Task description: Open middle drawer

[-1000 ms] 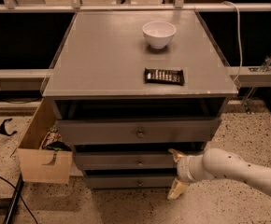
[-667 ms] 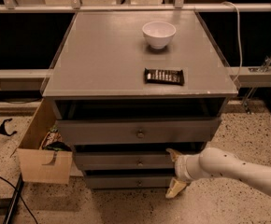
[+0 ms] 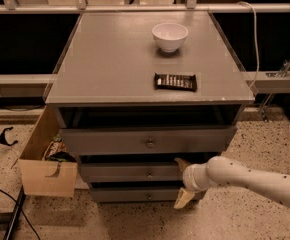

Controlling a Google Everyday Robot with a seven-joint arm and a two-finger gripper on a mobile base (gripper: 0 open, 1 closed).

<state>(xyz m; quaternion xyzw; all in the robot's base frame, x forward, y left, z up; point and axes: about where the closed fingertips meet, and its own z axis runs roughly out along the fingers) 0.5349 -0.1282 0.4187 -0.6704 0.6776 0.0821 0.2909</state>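
Reaching in from lower right, we hold our gripper [image 3: 179, 182] open; the knob [image 3: 149, 174] on the middle drawer [image 3: 125, 173] lies just left, the front running horizontally.

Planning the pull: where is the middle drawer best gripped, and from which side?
Grip the small round knob at the centre of the middle drawer front, coming straight from the front: it alone protrudes. The gripper sits right of it in view, open.
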